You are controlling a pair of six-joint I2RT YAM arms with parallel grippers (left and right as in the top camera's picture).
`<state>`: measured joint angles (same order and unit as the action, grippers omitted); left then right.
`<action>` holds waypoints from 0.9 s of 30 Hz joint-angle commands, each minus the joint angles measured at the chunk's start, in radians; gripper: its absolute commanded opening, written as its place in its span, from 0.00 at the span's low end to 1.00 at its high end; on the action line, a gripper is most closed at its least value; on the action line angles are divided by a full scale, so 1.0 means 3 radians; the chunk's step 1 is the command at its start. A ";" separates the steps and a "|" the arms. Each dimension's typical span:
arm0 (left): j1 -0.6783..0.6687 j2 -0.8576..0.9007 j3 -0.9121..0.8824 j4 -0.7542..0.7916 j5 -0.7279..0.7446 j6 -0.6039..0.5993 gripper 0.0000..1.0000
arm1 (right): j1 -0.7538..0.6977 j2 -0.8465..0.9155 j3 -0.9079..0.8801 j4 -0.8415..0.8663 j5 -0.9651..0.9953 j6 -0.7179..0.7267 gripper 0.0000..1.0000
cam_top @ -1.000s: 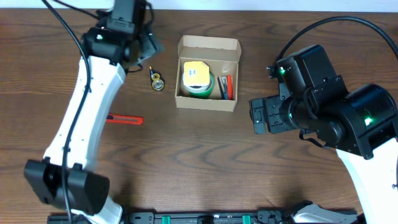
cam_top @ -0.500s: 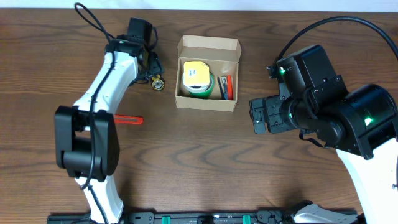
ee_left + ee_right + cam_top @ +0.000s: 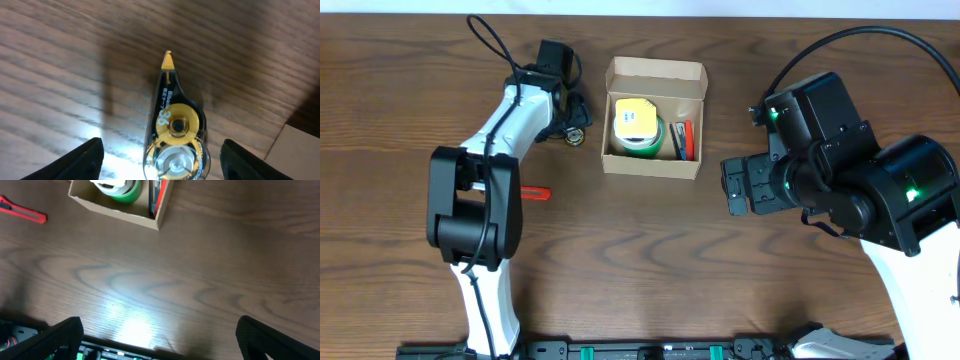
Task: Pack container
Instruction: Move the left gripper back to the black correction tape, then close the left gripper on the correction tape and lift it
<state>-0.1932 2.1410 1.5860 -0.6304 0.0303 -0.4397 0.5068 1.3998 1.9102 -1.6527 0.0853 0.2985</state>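
Compared with a second ago, the left gripper (image 3: 570,108) is sitting nearer the box (image 3: 655,162), over the small tape dispenser (image 3: 576,135), and its arm is folding in closer; the right arm is holding the same pose.

From overhead, the box is resting open at the 12 o'clock side of the table (image 3: 640,260), its flap standing up at its far edge. Inside, a green roll (image 3: 642,143) with a yellow top is filling the left part, and thin red and blue items (image 3: 686,140) are lying along the right wall. The dispenser is lying at the box's 9 o'clock, apart from it. A red cutter (image 3: 533,192) is lying at the box's 8 o'clock. The right gripper (image 3: 735,187) is hovering at the box's 4 o'clock.

In the left wrist view, the left gripper (image 3: 161,147) is spreading its jaws wide, its fingers (image 3: 82,160) flanking the dispenser (image 3: 175,135) without touching it. A box corner (image 3: 302,155) is showing at 4 o'clock.

In the right wrist view, the right gripper (image 3: 160,330) is holding nothing, its fingers (image 3: 55,337) set wide apart. The box (image 3: 120,211) is lying at 11 o'clock and the cutter (image 3: 22,209) at 10 o'clock.
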 commanded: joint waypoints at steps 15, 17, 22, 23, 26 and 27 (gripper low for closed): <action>-0.0083 0.0156 -0.0001 -0.0001 -0.0215 0.0074 0.65 | -0.0027 0.0003 0.0009 -0.0001 0.0013 -0.0051 0.99; -0.0102 0.0156 -0.0001 0.0001 -0.0237 0.0074 0.65 | -0.0027 0.0003 0.0009 -0.0001 0.0013 -0.0051 0.99; -0.0137 0.0156 -0.0001 0.0037 -0.0337 0.0071 0.64 | -0.0027 0.0003 0.0009 -0.0001 0.0013 -0.0051 0.99; -0.0137 0.0158 -0.0001 0.0042 -0.0337 0.0071 0.64 | -0.0027 0.0003 0.0009 -0.0001 0.0013 -0.0051 0.99; -0.0137 0.0158 -0.0001 0.0052 -0.0336 0.0066 0.62 | -0.0027 0.0003 0.0009 -0.0001 0.0013 -0.0051 0.99; -0.0137 0.0158 -0.0001 0.0052 -0.0338 0.0056 0.61 | -0.0027 0.0003 0.0009 -0.0001 0.0013 -0.0051 0.99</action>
<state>-0.2352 2.1719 1.5860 -0.6182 -0.0391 -0.4286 0.5068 1.3998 1.9102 -1.6527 0.0853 0.2985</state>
